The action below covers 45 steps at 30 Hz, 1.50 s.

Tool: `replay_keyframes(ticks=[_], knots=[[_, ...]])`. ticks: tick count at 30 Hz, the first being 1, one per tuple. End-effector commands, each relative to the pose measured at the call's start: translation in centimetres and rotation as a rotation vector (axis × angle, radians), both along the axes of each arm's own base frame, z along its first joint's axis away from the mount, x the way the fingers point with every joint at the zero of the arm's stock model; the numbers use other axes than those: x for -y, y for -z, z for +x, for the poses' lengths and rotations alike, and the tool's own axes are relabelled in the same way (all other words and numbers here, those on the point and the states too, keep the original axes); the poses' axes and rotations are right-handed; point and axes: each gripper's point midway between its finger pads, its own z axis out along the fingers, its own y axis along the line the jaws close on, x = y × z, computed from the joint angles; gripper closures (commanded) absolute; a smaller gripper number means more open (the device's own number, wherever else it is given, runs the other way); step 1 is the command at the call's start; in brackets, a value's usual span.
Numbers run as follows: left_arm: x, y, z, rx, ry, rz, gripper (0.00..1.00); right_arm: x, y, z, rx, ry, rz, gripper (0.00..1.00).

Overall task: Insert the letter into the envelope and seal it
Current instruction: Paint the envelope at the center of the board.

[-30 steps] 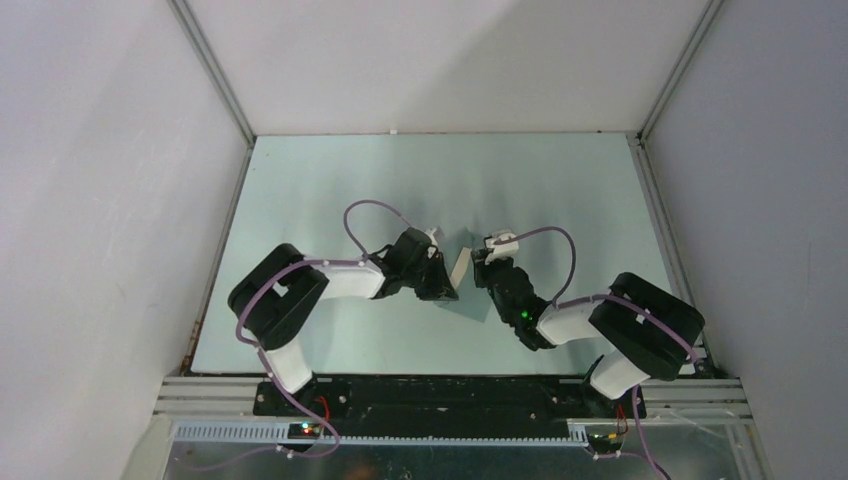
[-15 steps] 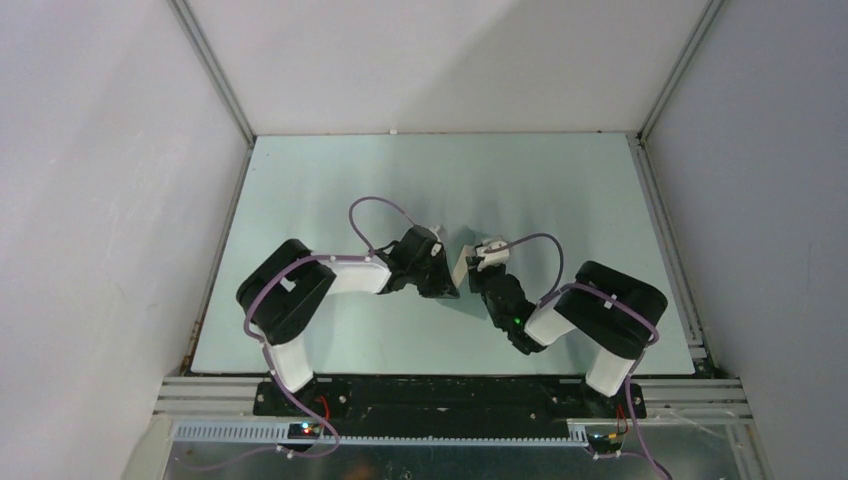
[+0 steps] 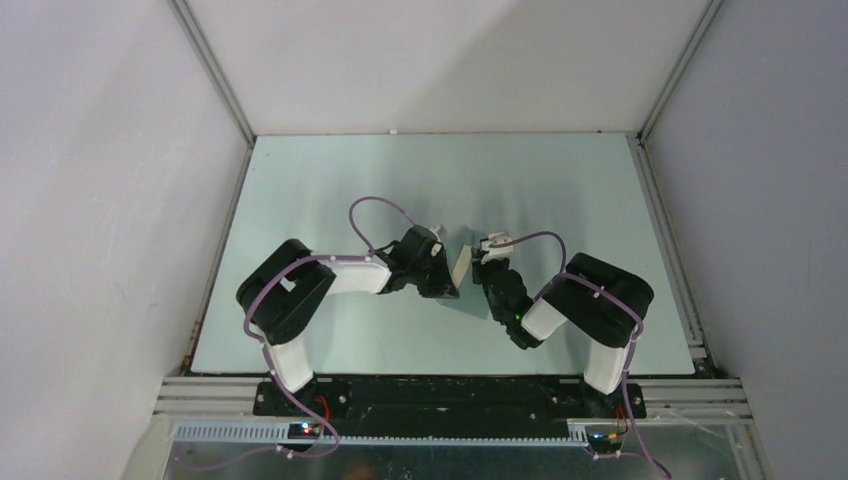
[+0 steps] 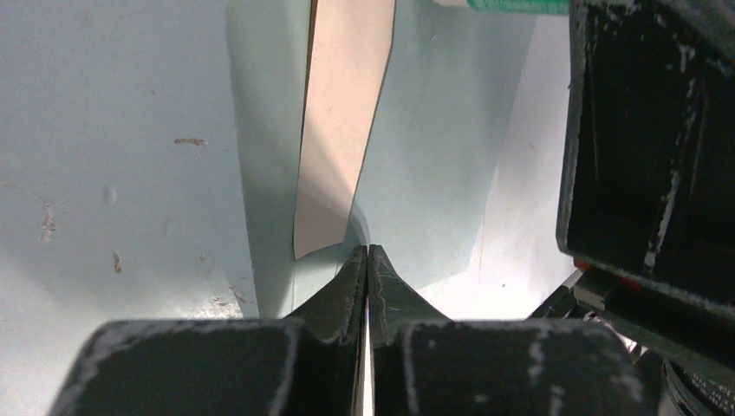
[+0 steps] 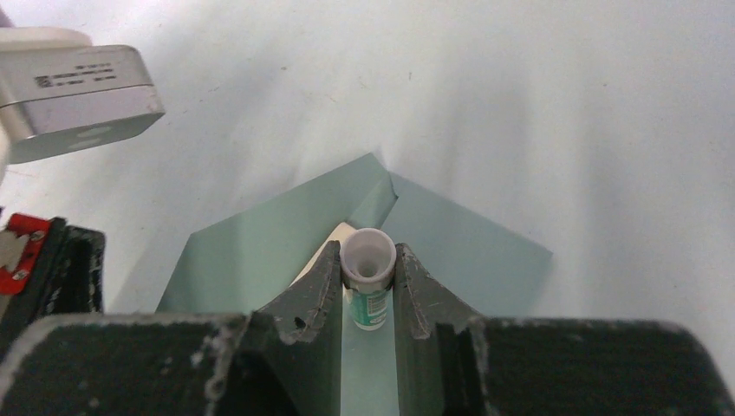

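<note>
the left claw (image 4: 368, 257) is pinched shut on one edge of the envelope (image 4: 433, 173), the letter (image 4: 342, 130) pokes out of the envelope, and the right claw (image 5: 367, 264) grips a glue stick (image 5: 373, 308) just above the envelope, so a hard press could pull that thin edge free or smear glue on the letter.

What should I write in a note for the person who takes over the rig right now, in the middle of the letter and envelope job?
Left gripper: shut, pinching an edge of the envelope.
Right gripper: shut on a glue stick, right over the envelope.
Letter: partly inside the envelope, a tan strip showing.
Done: the letter seems to be inserted.
Left: glue the flap, fold it down, press it shut.
</note>
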Motion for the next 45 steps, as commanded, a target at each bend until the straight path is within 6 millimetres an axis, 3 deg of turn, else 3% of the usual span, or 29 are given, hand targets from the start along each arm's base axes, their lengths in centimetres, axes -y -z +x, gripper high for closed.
replay_keyframes(ticks=[1, 8, 22, 29, 34, 45], knots=[[-1.1, 1.0, -0.3, -0.004, 0.001, 0.065, 0.95, 0.3, -1.4, 1.6, 0.049, 0.040, 0.038, 1.00], [-1.0, 0.8, -0.2, -0.002, 0.000, 0.058, 0.96, -0.5, -0.4, 1.3, 0.012, -0.005, 0.023, 1.00], [-1.7, 0.7, 0.0, -0.004, -0.015, 0.040, 0.96, -1.9, 1.8, -2.6, -0.052, -0.037, 0.015, 1.00], [-1.8, 0.9, 0.2, -0.008, -0.014, 0.035, 0.97, -1.4, 2.4, -4.1, -0.087, -0.018, 0.039, 1.00], [-2.0, 0.7, 0.4, -0.006, -0.015, 0.029, 0.97, -1.0, 2.9, -3.6, -0.084, 0.001, 0.017, 1.00], [-2.5, 0.6, 0.4, -0.013, -0.014, 0.027, 0.97, 1.1, 2.6, 0.2, -0.061, 0.068, 0.011, 1.00]])
